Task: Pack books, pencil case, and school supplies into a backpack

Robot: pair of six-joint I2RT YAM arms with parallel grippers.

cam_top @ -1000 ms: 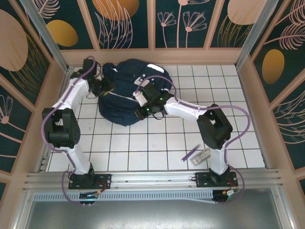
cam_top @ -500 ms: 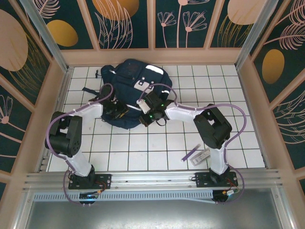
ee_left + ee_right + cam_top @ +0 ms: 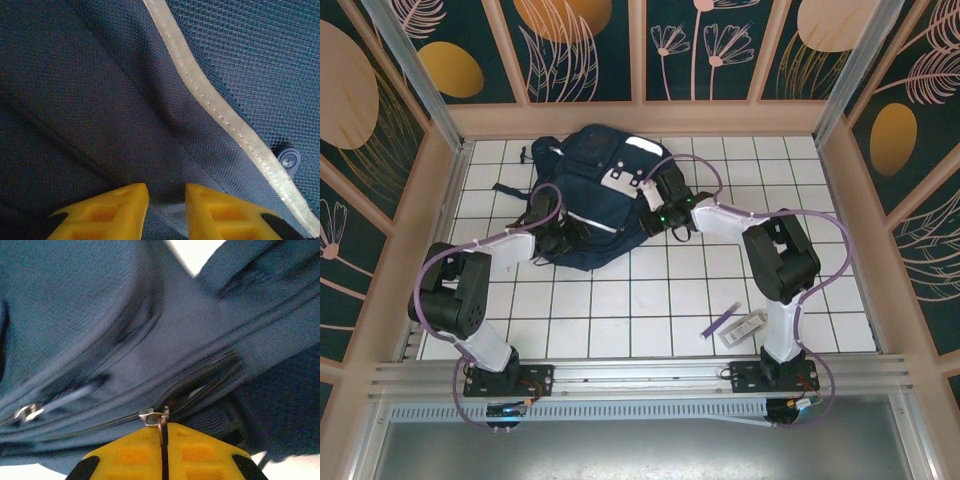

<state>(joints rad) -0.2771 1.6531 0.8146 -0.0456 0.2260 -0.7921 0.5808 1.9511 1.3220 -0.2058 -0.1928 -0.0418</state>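
Later stage. Right jaws clamped on backpack (image 3: pixel 595 190) zip pull (image 3: pixel 155 416); left jaws slightly apart against fabric, grip unclear. Pen (image 3: pixel 722 321), clear pack (image 3: pixel 748 322) unpacked on desk (image 3: pixel 650 300), near right.

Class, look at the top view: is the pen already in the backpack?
No: the pen lies on the table beside a clear pack, far from the backpack.

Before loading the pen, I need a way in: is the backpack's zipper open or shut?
Partly open, it seems: the backpack zipper gapes past its slider.
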